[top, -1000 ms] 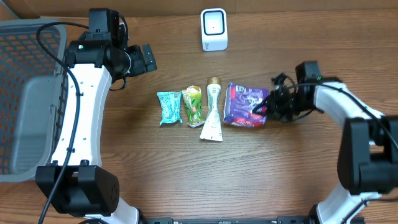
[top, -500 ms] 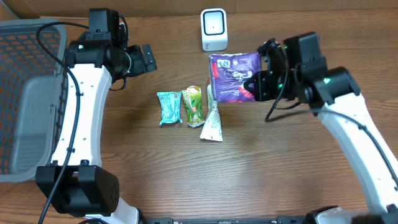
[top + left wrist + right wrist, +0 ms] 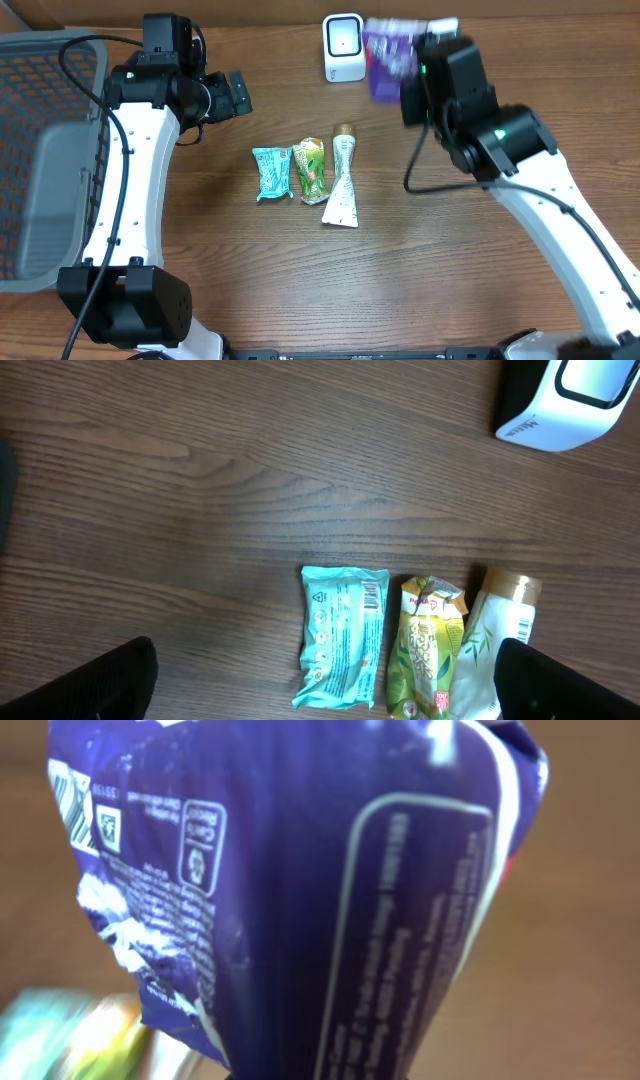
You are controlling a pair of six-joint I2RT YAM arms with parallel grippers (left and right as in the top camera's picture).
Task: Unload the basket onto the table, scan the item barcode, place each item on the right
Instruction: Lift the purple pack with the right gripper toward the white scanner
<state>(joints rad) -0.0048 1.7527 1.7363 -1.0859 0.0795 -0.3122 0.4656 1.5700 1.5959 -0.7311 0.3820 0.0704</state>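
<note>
Overhead view: the scanner (image 3: pixel 344 47), a small white box, stands at the far edge of the wooden table (image 3: pixel 300 290), near its middle. The purple bag (image 3: pixel 384 58) is up off the table, just right of the scanner and level with it. The bag is blurred there, so whether it touches the scanner's side cannot be told. The right gripper (image 3: pixel 413 72) sits against the bag's right side with its jaws pinched tight on the bag; the fingertips are lost in the blur.

The right wrist view is filled by the bag (image 3: pixel 300 900). It shows crinkled purple film with white print, a framed text panel on the right, and small symbols. A striped patch at the upper left edge looks like part of a barcode.

The left gripper (image 3: pixel 236 95) hangs left of the scanner and a little nearer the robot, jaws spread wide with nothing between them. In the left wrist view its dark fingertips (image 3: pixel 100 680) show in the bottom corners, well apart, and the scanner (image 3: pixel 575 400) is at the upper right.

Three items lie in a row on the table on the robot's side of the scanner, well apart from it:
- The teal packet (image 3: pixel 271 173) is on the left.
- The green packet (image 3: pixel 310 168) is just beside it.
- The tube (image 3: pixel 342 185) is on the right, its gold cap pointing toward the scanner.

A grey basket (image 3: pixel 50 160) sits far left of the scanner, at the table's left edge.
</note>
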